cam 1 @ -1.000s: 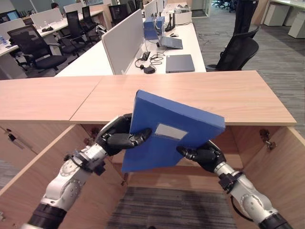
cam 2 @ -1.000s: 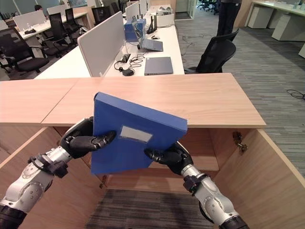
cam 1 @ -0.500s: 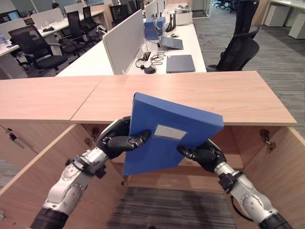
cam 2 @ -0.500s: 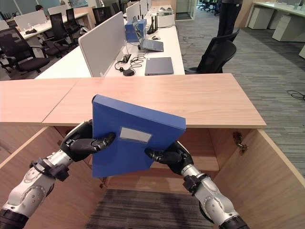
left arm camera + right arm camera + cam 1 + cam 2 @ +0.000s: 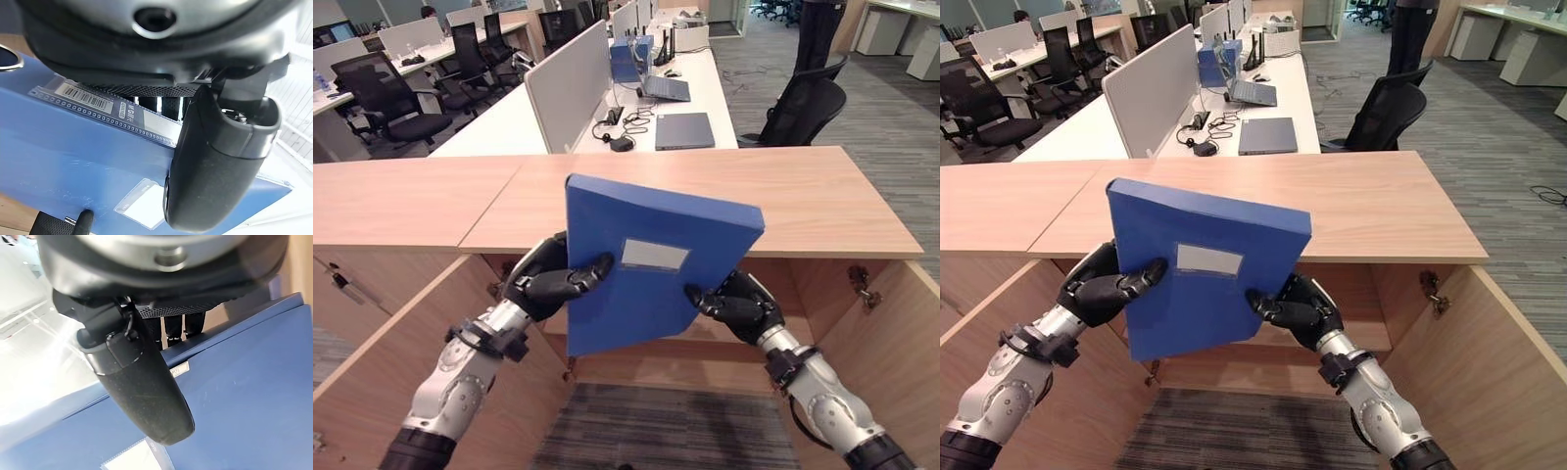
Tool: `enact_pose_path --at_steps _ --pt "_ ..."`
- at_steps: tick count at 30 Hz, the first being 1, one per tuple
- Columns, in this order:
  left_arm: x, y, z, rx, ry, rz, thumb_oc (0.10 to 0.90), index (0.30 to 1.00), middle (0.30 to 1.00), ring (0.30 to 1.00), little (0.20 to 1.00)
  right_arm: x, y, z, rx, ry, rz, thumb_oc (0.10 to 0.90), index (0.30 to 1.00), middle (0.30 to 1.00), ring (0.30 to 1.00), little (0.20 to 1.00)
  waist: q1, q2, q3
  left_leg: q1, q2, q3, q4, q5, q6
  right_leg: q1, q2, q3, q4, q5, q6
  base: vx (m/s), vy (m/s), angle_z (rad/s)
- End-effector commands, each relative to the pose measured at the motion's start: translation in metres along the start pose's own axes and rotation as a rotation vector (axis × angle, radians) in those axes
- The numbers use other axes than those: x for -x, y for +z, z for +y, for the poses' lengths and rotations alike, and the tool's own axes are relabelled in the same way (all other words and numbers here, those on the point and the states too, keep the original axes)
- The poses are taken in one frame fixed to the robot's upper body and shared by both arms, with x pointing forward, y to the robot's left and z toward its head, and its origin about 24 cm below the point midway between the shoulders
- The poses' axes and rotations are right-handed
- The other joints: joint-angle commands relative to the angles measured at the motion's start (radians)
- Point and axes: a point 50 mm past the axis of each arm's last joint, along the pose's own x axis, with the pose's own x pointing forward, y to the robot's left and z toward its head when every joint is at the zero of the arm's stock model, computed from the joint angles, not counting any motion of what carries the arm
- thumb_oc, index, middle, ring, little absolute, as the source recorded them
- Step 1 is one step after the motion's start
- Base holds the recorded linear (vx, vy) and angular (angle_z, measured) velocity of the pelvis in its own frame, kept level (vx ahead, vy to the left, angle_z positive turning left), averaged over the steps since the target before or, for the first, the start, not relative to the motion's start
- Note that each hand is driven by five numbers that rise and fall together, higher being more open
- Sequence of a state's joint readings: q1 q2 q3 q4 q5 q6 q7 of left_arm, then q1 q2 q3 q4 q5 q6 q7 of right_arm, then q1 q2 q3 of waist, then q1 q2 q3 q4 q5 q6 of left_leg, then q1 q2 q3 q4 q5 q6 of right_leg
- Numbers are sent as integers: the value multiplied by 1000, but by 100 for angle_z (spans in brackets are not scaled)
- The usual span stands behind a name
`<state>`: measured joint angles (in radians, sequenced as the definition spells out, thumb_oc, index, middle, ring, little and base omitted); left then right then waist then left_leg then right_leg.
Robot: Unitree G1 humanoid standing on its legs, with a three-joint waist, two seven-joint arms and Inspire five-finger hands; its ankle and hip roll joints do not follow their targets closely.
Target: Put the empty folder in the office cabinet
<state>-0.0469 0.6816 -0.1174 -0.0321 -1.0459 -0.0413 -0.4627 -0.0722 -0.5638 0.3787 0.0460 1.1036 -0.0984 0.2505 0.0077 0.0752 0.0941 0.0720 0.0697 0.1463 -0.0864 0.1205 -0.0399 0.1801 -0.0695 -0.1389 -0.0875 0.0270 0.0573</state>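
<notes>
A blue box folder (image 5: 646, 269) with a pale label on its face is held up in the air in front of the open wooden cabinet (image 5: 705, 196). My left hand (image 5: 544, 279) grips its left edge, thumb across the front. My right hand (image 5: 739, 302) grips its lower right edge, thumb on the front too. The folder stands nearly upright, tilted a little, and covers part of the cabinet top and the opening below. In the left wrist view the thumb (image 5: 215, 161) presses the blue cover (image 5: 73, 156); in the right wrist view the thumb (image 5: 142, 387) lies on the folder (image 5: 244, 396).
The cabinet's two doors (image 5: 372, 352) (image 5: 891, 362) swing out toward me on either side. Inside, a shelf (image 5: 705, 338) shows under the folder. Behind the cabinet stand white desks (image 5: 685, 98) with laptops, a divider (image 5: 570, 83) and black office chairs (image 5: 803, 103).
Both hands have raised the folder and turned it more upright; its top left corner is now higher and further left against the cabinet top.
</notes>
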Motion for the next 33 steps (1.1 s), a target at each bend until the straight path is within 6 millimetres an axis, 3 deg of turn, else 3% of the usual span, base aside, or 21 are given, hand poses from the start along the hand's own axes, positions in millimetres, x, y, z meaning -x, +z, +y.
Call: enact_pose_path --at_steps 1,2,10,14,18,23,28,29,31,33 --pt "-54 3 -81 58 -488 -103 653 679 679 679 679 -46 58 184 -203 982 -322 400 300 300 300 300 -16 -52 -18 108 -3 -50 -1 -172 -30 -6 -32 91 44 -108 55 0 0 0" --pt "-53 4 -80 45 -476 -103 800 900 900 900 900 -46 57 182 -201 970 -320 400 300 300 300 300 -16 -51 -18 107 -3 -49 -1 -172 -31 -6 -33 91 43 -108 55 0 0 0" --pt "-48 3 -66 -18 -360 -103 800 900 900 900 900 -46 47 160 -158 857 -266 400 300 300 300 300 -16 -53 -18 106 -3 -47 -1 -172 -32 -6 -31 88 41 -107 57 0 0 0" --pt "-39 2 -52 -118 -279 -56 800 900 900 900 900 -40 33 130 -80 729 -168 400 300 300 300 300 -18 -57 -18 105 -3 -48 -1 -172 -33 -8 -32 86 40 -106 60 0 0 0" --pt "-37 2 -47 -174 -255 -34 800 900 900 900 900 -37 25 116 -47 671 -111 400 300 300 300 300 -18 -58 -17 103 -2 -48 -1 -172 -34 -8 -32 84 39 -106 60 0 0 0" --pt "-24 0 -26 -415 -179 93 800 900 900 900 900 -26 14 79 34 535 12 400 300 300 300 300 -17 -65 -16 101 -2 -48 -1 -172 -37 -8 -32 80 37 -106 64 0 0 0" --pt "3 -23 2 -544 -55 275 800 900 900 900 900 -6 5 40 139 412 168 400 300 300 300 300 -17 -71 -13 99 -2 -47 -1 -173 -38 -9 -35 77 35 -104 66 0 0 0" --pt "3 -24 1 -543 -55 275 800 900 900 900 900 -5 5 40 140 412 169 400 300 300 300 300 -17 -70 -14 99 -2 -47 -1 -173 -38 -9 -35 77 35 -105 66 0 0 0" --pt "40 -58 27 -569 97 471 800 900 900 900 900 18 -5 8 178 294 295 400 300 300 300 300 -20 -71 -9 98 0 -44 -1 -173 -39 -11 -36 76 36 -105 69 0 0 0" --pt "64 -79 34 -592 145 600 800 900 900 900 900 36 -14 -9 167 222 365 400 300 300 300 300 -23 -70 -7 95 -1 -43 -1 -174 -39 -16 -37 75 38 -105 70 0 0 0"
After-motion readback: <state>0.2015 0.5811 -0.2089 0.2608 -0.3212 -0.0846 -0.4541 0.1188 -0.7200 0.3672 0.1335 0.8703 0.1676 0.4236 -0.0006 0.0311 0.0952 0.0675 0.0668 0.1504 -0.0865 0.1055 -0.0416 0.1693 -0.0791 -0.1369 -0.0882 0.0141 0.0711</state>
